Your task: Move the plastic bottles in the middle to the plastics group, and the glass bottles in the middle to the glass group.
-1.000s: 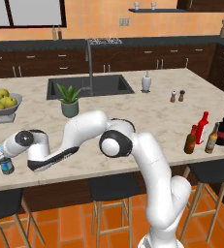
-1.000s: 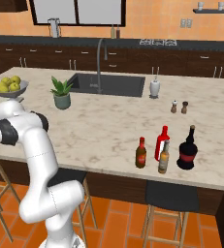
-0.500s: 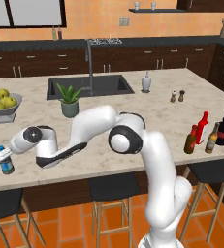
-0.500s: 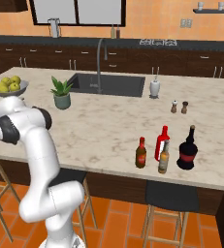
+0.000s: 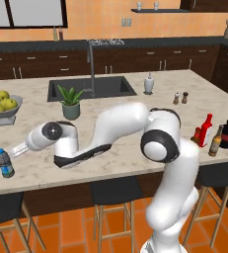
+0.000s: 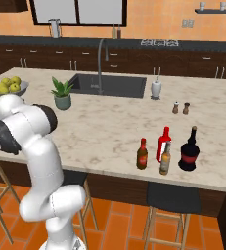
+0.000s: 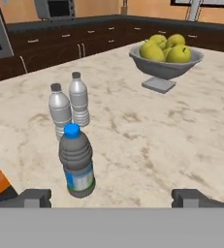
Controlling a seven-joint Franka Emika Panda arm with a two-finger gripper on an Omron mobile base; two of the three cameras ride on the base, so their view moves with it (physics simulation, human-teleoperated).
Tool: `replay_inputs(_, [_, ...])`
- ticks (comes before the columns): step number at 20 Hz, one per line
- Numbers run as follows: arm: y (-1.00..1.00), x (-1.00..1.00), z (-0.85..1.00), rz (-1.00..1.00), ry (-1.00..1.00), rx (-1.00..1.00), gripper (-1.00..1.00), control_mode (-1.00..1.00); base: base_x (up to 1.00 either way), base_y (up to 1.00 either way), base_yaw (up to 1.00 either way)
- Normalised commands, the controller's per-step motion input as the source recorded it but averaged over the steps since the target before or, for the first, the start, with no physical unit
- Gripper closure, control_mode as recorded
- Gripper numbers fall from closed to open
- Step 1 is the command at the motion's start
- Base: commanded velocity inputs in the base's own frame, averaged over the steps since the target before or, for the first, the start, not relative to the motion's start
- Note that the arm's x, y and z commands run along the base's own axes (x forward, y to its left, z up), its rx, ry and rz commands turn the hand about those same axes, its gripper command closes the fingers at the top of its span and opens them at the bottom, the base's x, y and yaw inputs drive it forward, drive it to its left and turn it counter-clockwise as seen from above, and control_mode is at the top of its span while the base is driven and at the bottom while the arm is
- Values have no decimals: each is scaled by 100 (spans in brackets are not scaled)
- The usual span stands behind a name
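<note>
A small water bottle (image 5: 5, 163) with a blue cap and blue label stands upright near the counter's front left edge. In the hand view this water bottle (image 7: 77, 162) is just left of centre, with two clear grey-capped plastic bottles (image 7: 69, 105) upright right behind it. My gripper (image 5: 16, 148) is open a little to the right of the water bottle, pointing at it, with nothing between the fingertips (image 7: 32, 197). Two slim amber-brown bottles (image 6: 142, 154) (image 6: 165, 158) stand at the right by the red bottle (image 6: 163, 143) and the tall dark bottle (image 6: 189, 150).
A bowl of yellow-green fruit (image 7: 167, 58) sits beyond the plastic bottles. A potted plant (image 5: 71, 102) stands by the sink (image 5: 90, 88). A white dispenser (image 5: 148, 84) and two small shakers (image 5: 180, 98) are at the far right. Stools (image 5: 110, 190) line the front edge.
My gripper has opened wider and drawn back to the right, away from the water bottle, which stays standing where it was. The bottles at the right have not moved.
</note>
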Motion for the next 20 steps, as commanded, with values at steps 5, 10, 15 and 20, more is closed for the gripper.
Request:
replay_inputs(5, [-81, -18, 60, -18, 0, 0, -100, -100, 0, 0, 0])
replay_inputs(10, [-99, -5, 61, -26, 6, -1, -100, -100, 0, 0, 0])
replay_inputs(15, [-100, -12, 59, -24, 13, 0, -100, -100, 0, 0, 0])
replay_inputs(20, [-100, -23, 75, -24, 16, 0, -100, -100, 0, 0, 0])
